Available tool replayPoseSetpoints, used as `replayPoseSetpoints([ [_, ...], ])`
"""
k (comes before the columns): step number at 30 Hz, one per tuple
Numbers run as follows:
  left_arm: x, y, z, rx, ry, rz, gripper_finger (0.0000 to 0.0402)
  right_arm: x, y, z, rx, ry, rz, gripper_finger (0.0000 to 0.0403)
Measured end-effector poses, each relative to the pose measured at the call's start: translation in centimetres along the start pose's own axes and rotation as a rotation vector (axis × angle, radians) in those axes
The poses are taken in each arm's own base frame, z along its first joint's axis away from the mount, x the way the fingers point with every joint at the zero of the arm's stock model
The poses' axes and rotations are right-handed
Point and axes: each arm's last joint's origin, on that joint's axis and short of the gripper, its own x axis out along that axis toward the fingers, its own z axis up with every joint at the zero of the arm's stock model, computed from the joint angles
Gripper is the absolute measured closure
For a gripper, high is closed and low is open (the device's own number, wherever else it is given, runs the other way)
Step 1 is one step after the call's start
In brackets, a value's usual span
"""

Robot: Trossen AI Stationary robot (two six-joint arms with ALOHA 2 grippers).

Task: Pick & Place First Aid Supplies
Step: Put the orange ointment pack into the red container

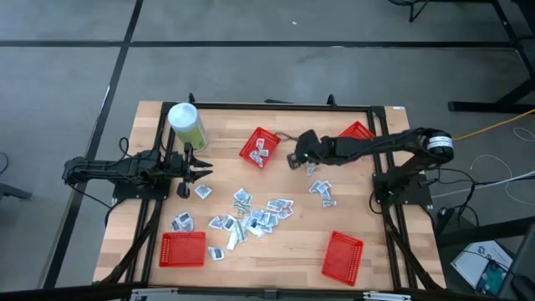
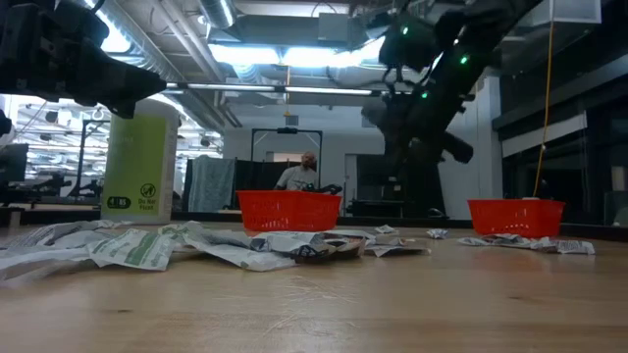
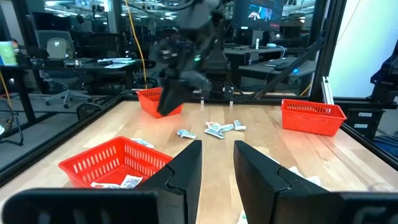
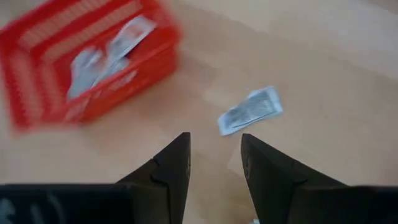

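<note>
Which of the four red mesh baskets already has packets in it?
The red mesh basket at the table's middle back, beside the right gripper; white packets lie inside, the others look empty.

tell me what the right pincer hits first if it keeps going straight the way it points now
Probably the lone white packet lying on the table just ahead of the open right pincer. The red basket holding packets sits off to one side of that line, though depth is hard to judge.

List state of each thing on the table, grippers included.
Left gripper: fingers open, empty.
Right gripper: fingers open, empty, above a loose packet.
Canister: upright, lid on.
Middle basket: holds packets.
Front-left basket: empty.
Front-right basket: empty.
</note>
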Motion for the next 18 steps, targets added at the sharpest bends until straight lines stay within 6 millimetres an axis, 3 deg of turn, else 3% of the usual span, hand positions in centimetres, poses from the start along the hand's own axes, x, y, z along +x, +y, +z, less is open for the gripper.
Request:
replayPoseSetpoints([
  [9, 0.0, 0.0, 0.0, 0.000, 0.000, 0.000, 0.0313, 2.3, -2.1, 1.8, 0.339, 0.088, -0.001, 0.0260],
  [18, 0.0, 0.0, 0.0, 0.000, 0.000, 0.000, 0.0313, 2.9, -2.0, 2.2, 0.378, 0.086, 0.048, 0.0260],
])
